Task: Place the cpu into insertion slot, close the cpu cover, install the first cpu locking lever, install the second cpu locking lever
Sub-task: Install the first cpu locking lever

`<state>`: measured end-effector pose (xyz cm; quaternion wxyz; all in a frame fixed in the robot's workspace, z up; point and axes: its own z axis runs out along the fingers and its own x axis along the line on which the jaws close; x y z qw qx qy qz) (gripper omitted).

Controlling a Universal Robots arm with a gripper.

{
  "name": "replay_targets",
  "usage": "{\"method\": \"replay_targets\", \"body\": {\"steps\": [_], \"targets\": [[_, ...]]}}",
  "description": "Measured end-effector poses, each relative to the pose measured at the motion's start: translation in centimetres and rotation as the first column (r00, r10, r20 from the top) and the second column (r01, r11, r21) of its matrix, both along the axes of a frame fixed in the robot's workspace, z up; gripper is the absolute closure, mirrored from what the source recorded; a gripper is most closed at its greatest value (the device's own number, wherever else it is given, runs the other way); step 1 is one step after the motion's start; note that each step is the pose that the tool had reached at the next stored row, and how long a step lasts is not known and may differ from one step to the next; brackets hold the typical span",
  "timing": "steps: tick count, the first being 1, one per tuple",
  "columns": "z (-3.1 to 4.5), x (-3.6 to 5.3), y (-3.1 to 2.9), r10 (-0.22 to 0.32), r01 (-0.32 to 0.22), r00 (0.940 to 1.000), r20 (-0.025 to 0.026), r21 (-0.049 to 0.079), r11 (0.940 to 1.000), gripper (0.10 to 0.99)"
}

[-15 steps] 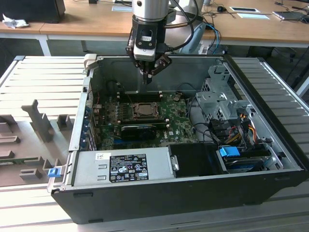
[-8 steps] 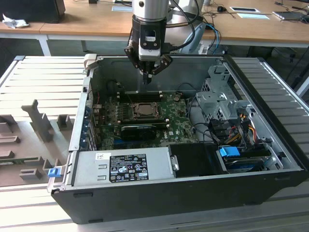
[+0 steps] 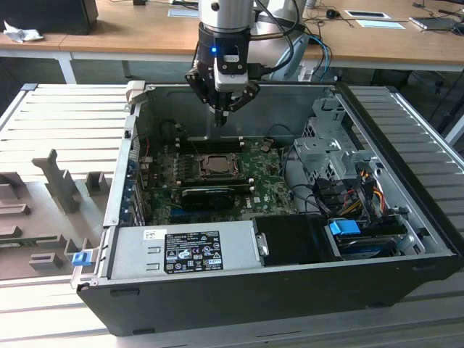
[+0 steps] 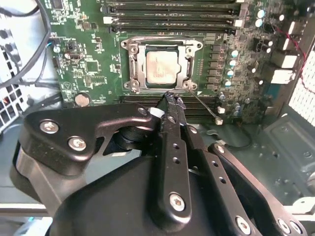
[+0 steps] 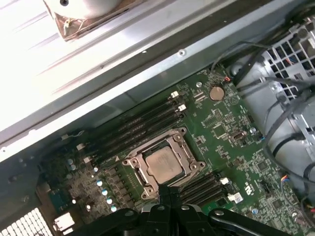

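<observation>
The cpu (image 4: 162, 66) lies flat in the insertion slot (image 4: 129, 84) on the green board, with the silver cpu cover (image 4: 139, 64) down around it as a frame. A thin metal lever rod (image 4: 204, 105) slants away from one socket corner. In the exterior view my gripper (image 3: 220, 116) hangs above the board, over the back of the open case and behind the cpu (image 3: 215, 164). Its black fingers (image 4: 170, 101) are shut together with nothing between them. In both wrist views the tips sit just short of the socket edge; the cpu (image 5: 162, 164) shows beyond them.
Black memory slots (image 4: 172, 12) flank the socket. A long black graphics card (image 3: 206, 196) lies in front of it, and a silver power supply (image 3: 181, 250) sits nearer still. A drive cage (image 3: 326, 145) and cables (image 3: 348, 196) fill the exterior view's right. Case walls (image 3: 119, 174) surround everything.
</observation>
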<state>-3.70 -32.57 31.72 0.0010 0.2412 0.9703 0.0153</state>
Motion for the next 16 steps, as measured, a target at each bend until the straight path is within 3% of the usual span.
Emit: {"method": "replay_targets", "body": {"steps": [7,16], "targets": [[0.00,0.00,0.00,0.097,-0.097,0.9953,0.0000,0.000,0.9953,0.980],[-0.01,0.00,0.00,0.230,-0.230,0.9733,0.0001,0.000,0.9733,0.980]]}}
